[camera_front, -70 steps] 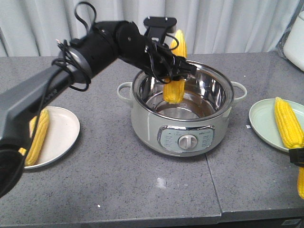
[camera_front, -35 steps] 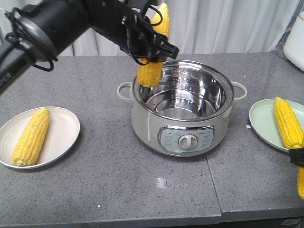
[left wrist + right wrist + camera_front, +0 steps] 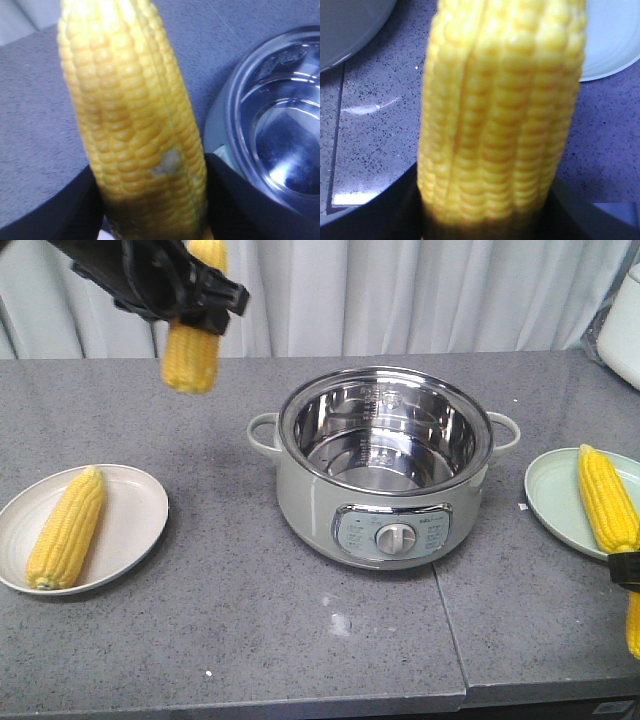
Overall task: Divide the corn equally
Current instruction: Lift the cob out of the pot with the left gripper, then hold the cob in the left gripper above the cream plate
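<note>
— So, where's the lifted cob (image 3: 190, 352) now?
— Out of the electric cooker (image 3: 310, 490), carried left toward the white plate (image 3: 140, 502). The left gripper (image 3: 200, 302) pinches it upright.
— And the right gripper (image 3: 485, 210)?
— Clamped on a second cob (image 3: 500, 110), near the green plate (image 3: 550, 490).

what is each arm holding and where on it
Left gripper clamps a cob near its middle. Right gripper clamps another cob; where along it can't be told.

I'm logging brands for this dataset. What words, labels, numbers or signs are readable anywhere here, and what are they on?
Control panel on the electric cooker: small printed labels around the knob, too small to read.
Inner pot wall: printed markings, blurred, unreadable.
No other text shows in any view.
</note>
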{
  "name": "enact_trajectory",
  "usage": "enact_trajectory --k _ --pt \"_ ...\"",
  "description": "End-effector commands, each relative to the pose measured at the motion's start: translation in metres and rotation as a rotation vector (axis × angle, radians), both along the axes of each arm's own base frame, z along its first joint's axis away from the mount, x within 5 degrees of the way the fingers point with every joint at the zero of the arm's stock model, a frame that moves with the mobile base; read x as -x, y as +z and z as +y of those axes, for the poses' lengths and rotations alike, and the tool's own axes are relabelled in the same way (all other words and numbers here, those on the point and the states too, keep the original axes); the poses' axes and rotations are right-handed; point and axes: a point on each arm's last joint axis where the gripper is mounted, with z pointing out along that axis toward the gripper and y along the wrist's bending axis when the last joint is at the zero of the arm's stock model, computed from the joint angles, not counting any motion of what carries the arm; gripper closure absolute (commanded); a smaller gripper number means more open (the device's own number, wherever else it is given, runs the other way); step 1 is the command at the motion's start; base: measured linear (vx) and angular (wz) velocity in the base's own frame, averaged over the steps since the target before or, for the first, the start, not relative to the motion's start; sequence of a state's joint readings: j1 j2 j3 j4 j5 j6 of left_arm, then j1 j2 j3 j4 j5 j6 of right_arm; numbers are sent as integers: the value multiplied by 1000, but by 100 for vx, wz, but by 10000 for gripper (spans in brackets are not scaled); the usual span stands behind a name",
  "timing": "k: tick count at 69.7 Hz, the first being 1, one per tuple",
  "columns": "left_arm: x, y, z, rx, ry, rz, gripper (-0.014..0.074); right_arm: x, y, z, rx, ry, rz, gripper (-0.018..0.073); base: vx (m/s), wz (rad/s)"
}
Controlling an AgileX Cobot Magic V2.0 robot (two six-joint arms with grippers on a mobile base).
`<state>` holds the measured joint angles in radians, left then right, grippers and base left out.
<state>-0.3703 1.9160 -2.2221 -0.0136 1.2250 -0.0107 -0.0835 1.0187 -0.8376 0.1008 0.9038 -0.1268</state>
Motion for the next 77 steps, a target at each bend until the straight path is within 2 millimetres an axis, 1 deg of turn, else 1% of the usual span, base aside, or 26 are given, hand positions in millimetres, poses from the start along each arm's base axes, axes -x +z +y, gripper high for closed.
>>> enact_trajectory --k 1,8,9,13,14,23,30,36,42,43,47,48,58,68,77 --pt "25 42 19 45 32 -134 379 -1 13 -1 6 -10 -83 365 0 0" --pt "33 39 32 -6 66 -123 379 -1 13 -1 6 -10 -83 365 0 0" --pt "34 35 35 -16 71 -111 379 -1 13 -1 6 -10 -83 365 0 0" --pt "41 34 43 -40 89 -105 379 -1 13 -1 6 -10 -83 365 0 0" --pt "43 31 45 -48 93 -96 379 -1 13 -1 6 -10 -83 365 0 0" --pt "63 28 66 -38 151 -95 379 -1 13 -1 6 -10 -83 365 0 0" --pt "79 18 84 -12 226 -74 379 -1 13 -1 6 -10 -83 365 0 0" --pt "93 6 94 -18 246 -54 379 -1 13 -1 6 -10 -83 365 0 0" --pt "106 -8 98 -28 245 -27 379 -1 13 -1 6 -10 -83 365 0 0" --pt "109 -13 98 -32 245 -13 379 -1 13 -1 6 -10 -83 365 0 0" --pt "118 -21 100 -31 252 2 379 -1 13 -1 6 -10 -83 365 0 0" --pt "121 -26 101 -31 256 15 379 -1 13 -1 6 -10 -83 365 0 0" --pt "144 -46 106 -9 290 48 379 -1 13 -1 6 -10 -83 365 0 0" --pt "164 -59 110 2 317 83 379 -1 13 -1 6 -10 -84 365 0 0" --pt "175 -61 112 17 338 91 379 -1 13 -1 6 -10 -84 365 0 0"
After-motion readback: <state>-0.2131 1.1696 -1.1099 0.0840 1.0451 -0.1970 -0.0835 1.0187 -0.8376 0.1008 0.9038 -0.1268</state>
